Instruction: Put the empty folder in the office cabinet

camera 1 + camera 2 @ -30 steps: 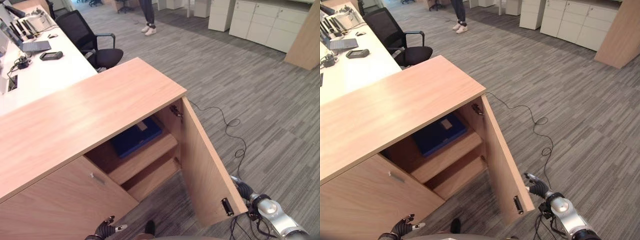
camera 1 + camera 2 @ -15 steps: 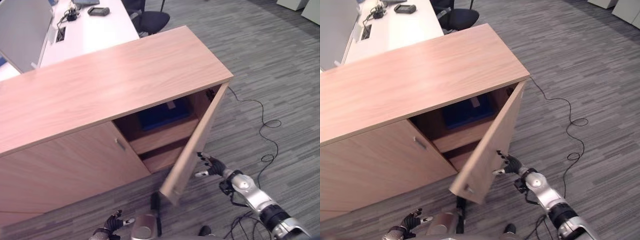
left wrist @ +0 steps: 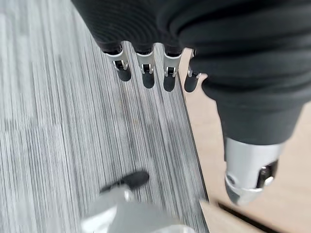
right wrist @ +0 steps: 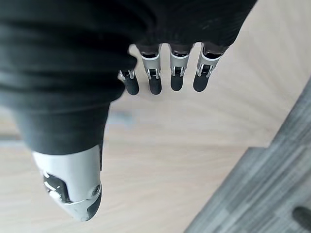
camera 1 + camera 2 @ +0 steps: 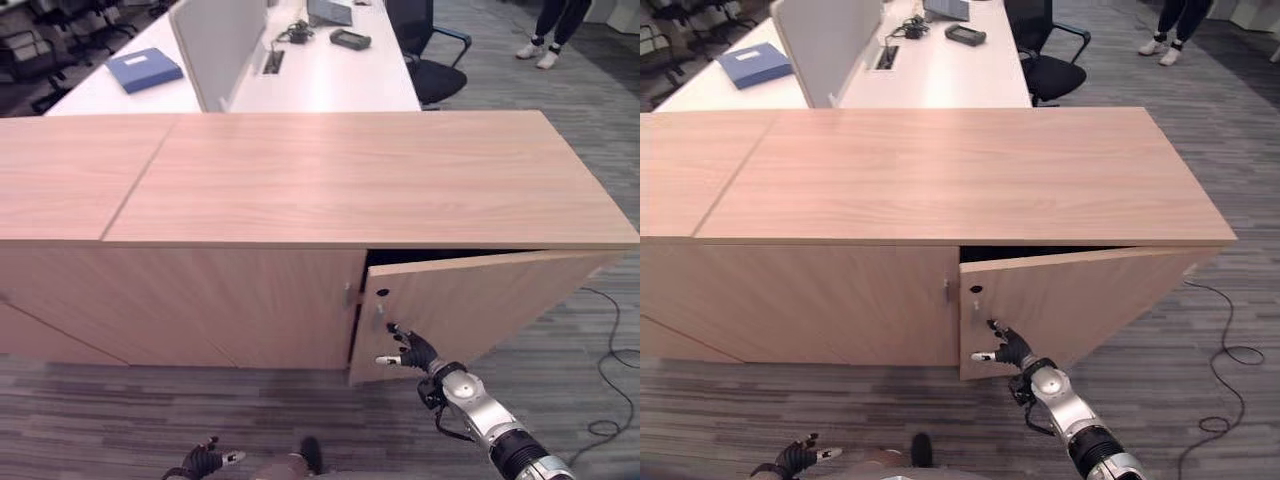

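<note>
The wooden office cabinet (image 5: pixel 370 170) stands in front of me. Its right door (image 5: pixel 480 300) is nearly shut, leaving a thin dark gap (image 5: pixel 440 257) under the top. The inside is hidden behind the door. My right hand (image 5: pixel 415 352) is open, its straight fingers (image 4: pixel 176 80) at the door's front near the free edge and the small handle (image 5: pixel 379 315). Low by the carpet hangs my left hand (image 5: pixel 203 460), open and holding nothing, with its fingers (image 3: pixel 146 73) well clear of the cabinet's base.
Behind the cabinet stands a white desk (image 5: pixel 330 70) with a grey divider panel (image 5: pixel 215 40), a blue folder (image 5: pixel 143 69) and small devices. A black office chair (image 5: pixel 425 50) and a person's legs (image 5: pixel 550 35) are at the far right. Grey carpet (image 5: pixel 120 420) lies in front.
The camera has swung round to face the cabinet front. The door has gone from wide open to almost shut with my right hand on it, hiding the blue folder on the shelf.
</note>
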`<state>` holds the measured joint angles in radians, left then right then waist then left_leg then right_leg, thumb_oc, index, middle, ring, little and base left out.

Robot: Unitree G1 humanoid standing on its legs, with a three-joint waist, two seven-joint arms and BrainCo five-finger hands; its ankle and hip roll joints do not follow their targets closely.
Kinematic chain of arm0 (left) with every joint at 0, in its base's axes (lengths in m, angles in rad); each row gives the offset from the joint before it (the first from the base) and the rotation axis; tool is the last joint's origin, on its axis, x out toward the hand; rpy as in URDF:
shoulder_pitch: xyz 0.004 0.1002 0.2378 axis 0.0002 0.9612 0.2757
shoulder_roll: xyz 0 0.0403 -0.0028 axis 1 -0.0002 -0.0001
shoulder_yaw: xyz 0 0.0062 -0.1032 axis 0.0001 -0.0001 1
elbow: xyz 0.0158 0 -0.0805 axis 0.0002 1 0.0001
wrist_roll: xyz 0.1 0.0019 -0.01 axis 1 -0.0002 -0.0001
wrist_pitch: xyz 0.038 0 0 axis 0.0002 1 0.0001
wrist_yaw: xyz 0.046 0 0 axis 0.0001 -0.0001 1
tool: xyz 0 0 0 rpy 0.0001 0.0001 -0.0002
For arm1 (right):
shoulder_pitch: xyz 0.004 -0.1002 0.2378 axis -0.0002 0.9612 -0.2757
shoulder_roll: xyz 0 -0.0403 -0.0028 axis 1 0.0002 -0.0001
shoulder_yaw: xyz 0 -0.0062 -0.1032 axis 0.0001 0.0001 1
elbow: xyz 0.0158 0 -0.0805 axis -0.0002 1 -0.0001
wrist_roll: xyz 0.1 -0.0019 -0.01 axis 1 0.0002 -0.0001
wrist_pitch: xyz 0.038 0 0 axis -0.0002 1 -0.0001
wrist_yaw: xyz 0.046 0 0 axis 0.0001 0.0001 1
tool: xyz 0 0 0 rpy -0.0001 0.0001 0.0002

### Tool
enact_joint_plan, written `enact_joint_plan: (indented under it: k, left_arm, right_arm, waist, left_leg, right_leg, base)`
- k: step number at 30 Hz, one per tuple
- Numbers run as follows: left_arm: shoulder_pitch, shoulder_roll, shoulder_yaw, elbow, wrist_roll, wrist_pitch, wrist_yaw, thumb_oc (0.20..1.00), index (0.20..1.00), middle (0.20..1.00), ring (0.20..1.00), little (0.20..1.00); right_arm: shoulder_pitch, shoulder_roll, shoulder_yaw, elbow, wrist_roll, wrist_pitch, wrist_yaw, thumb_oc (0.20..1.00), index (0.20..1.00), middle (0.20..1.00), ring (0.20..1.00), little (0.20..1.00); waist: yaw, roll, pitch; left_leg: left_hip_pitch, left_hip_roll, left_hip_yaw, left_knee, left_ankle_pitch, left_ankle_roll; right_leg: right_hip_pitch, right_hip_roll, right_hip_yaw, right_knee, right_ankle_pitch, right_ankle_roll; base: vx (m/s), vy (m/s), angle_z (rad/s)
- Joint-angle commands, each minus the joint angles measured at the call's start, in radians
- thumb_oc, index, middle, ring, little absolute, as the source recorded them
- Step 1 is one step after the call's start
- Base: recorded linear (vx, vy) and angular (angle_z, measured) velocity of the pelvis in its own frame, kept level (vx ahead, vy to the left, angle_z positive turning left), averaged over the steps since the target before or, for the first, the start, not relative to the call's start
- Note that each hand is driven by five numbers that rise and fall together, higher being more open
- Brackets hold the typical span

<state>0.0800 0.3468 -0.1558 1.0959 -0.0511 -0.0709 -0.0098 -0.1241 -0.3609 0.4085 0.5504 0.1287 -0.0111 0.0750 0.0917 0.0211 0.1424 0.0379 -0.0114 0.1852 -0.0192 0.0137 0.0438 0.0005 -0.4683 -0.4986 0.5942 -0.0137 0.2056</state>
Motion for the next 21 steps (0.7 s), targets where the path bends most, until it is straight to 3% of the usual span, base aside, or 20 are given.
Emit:
enact_joint_plan:
  k: [1,4,8,21]
  left_arm:
    - [-0.040,0.030,-0.010,-0.007,0.033,-0.026,0.017,1.000,1.000,1.000,1.000,1.000]
    - [-0.050,0.038,-0.018,0.017,0.038,-0.028,0.018,1.000,1.000,1.000,1.000,1.000]
    - [-0.036,0.024,-0.016,0.037,0.040,-0.027,0.028,1.000,1.000,1.000,1.000,1.000]
    - [-0.009,0.017,-0.102,-0.009,0.055,-0.030,0.000,1.000,1.000,1.000,1.000,1.000]
  right_arm:
    - [-0.107,0.034,-0.059,-0.038,0.033,-0.058,-0.039,1.000,1.000,1.000,1.000,1.000]
    - [-0.123,0.016,-0.106,-0.003,0.060,-0.066,-0.081,1.000,1.000,1.000,1.000,1.000]
    - [-0.171,-0.022,-0.188,0.075,0.083,-0.072,-0.151,1.000,1.000,1.000,1.000,1.000]
    - [-0.310,-0.136,-0.286,0.399,0.144,-0.059,-0.227,1.000,1.000,1.000,1.000,1.000]
  waist:
    - [-0.004,0.001,0.018]
    - [-0.013,-0.015,0.005]
    - [0.001,-0.018,-0.030]
    - [0.007,0.000,-0.040]
  left_leg:
    - [0.053,0.087,-0.086,-0.023,-0.065,-0.105]
    - [0.051,0.067,-0.141,-0.033,-0.072,-0.117]
    - [0.051,0.070,-0.159,-0.037,-0.067,-0.130]
    - [0.080,0.091,-0.177,-0.052,-0.062,-0.152]
  right_leg:
    - [-0.012,0.183,0.178,-0.313,-0.054,-0.003]
    - [0.021,0.202,0.243,-0.502,-0.023,-0.006]
    - [0.084,0.207,0.206,-0.571,0.004,-0.008]
    - [0.156,0.235,0.164,-0.639,0.004,-0.021]
  base:
    - [0.10,-0.073,0.51]
    - [0.10,-0.088,0.58]
    - [0.10,-0.086,0.61]
    - [0.02,-0.040,0.04]
